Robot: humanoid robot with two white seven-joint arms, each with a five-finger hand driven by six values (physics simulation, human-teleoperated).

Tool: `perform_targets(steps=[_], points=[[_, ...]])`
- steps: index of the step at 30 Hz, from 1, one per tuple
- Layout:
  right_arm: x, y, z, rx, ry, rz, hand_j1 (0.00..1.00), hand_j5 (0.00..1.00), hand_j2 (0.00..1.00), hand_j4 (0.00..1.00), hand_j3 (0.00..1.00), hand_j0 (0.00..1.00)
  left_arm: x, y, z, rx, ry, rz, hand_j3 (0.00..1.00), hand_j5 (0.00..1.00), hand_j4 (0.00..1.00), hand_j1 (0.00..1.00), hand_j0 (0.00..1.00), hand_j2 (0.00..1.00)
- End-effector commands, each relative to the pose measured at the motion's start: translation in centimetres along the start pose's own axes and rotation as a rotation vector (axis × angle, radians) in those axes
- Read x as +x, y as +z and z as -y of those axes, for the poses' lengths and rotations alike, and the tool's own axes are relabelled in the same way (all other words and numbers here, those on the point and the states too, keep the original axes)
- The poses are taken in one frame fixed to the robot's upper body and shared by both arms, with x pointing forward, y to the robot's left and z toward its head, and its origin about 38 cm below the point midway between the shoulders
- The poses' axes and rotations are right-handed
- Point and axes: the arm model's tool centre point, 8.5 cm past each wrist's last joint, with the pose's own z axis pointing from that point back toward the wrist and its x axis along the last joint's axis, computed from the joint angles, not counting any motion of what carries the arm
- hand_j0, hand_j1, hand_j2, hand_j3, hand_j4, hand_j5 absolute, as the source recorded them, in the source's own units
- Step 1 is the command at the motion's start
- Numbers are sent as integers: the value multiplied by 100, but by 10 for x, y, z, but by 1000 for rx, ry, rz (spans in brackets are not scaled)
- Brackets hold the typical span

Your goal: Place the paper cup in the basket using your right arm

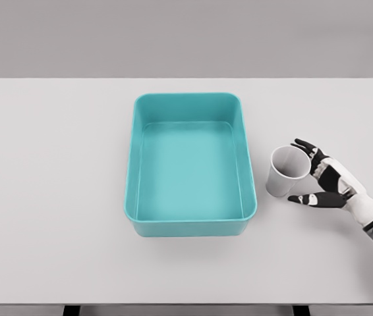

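Note:
A white paper cup (283, 174) stands on the white table just right of the basket, its mouth showing toward the upper right. The teal rectangular basket (136, 158) sits at the table's middle with nothing inside. My right hand (307, 172) comes in from the lower right and sits against the cup's right side. Its fingers (305, 146) reach past the rim at the back and the thumb (308, 198) lies in front near the base. The fingers are spread rather than closed tight. The cup rests on the table. My left arm does not show.
The table (48, 197) spans the whole view, with its front edge near the bottom of the picture. A gap of a few centimetres separates the cup from the basket's right wall (248, 171).

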Motion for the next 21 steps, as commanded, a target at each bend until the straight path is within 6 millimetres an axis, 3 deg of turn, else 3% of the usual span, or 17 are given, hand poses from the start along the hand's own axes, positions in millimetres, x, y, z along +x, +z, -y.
perform_targets(steps=[1,21], points=[[-2,-1,-2,-1,-13,3,100,100,100,100,100,100,0,0,0,0,0,0,100,100,100,100,100,100],[-1,-20,-11,36,-17,13,100,100,100,100,100,100,0,0,0,0,0,0,100,100,100,100,100,100]])
